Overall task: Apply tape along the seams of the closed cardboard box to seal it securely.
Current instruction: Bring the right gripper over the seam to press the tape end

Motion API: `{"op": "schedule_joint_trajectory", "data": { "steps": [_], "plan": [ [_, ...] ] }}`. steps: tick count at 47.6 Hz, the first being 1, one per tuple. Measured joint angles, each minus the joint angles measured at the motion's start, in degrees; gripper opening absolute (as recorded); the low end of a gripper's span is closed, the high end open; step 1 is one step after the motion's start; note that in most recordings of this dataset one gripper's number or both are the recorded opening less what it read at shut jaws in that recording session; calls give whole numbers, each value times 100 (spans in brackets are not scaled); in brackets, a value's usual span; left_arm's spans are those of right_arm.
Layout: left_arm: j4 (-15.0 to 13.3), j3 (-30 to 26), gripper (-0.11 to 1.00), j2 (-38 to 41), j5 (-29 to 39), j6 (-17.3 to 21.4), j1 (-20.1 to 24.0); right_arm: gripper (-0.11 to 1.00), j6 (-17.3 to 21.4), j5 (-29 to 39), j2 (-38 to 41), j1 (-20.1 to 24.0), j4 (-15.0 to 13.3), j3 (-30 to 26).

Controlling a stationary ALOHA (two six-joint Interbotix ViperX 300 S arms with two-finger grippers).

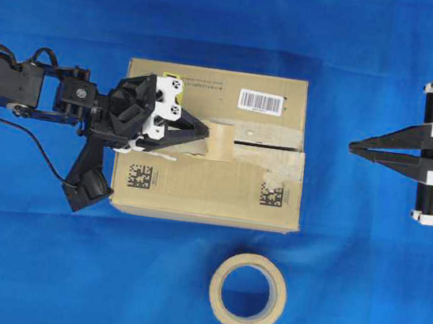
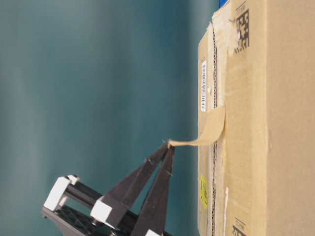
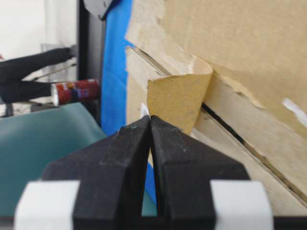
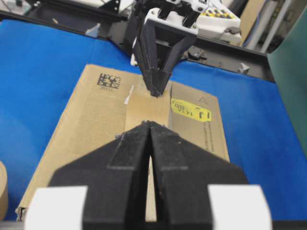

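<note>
The cardboard box [image 1: 206, 181] lies flat in the middle of the blue cloth, with a barcode label [image 1: 260, 101] and a yellow sticker [image 4: 190, 109]. The seam [image 1: 270, 146] runs along its top as a dark line between pale torn bands. My left gripper [image 1: 204, 131] is over the box's left half, shut on the free end of the tape [image 1: 221, 140]. From table level the tape [image 2: 209, 130] curls up from the box to the gripper [image 2: 170, 143], its far end stuck near the seam. It also shows in the left wrist view [image 3: 180, 103]. My right gripper [image 1: 354, 146] is shut and empty, off the box's right side.
A round beige tape roll [image 1: 248, 292] lies on the cloth in front of the box. Two black square codes [image 1: 139, 176] [image 1: 271, 193] are on the near flap. Older pale tape remnants [image 1: 280, 164] cross the right part of the seam.
</note>
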Motion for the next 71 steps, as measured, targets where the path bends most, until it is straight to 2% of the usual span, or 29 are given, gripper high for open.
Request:
{"op": "schedule_joint_trajectory", "data": {
  "steps": [16,47,65,68,71],
  "plan": [
    [0,0,0,0,809,62,0,0,18,-299,519,0,9,-123],
    [26,0,0,0,976,229,176,0,26,-598,1881,-18,53,-782],
    [35,0,0,0,1020,237,176,1,70,-624,3006,-167,255,-1564],
    [35,0,0,0,1028,237,176,6,70,-606,3164,-176,272,-1723],
    [26,0,0,0,1037,237,176,20,70,-580,3331,-176,308,-1890]
  ]
}}
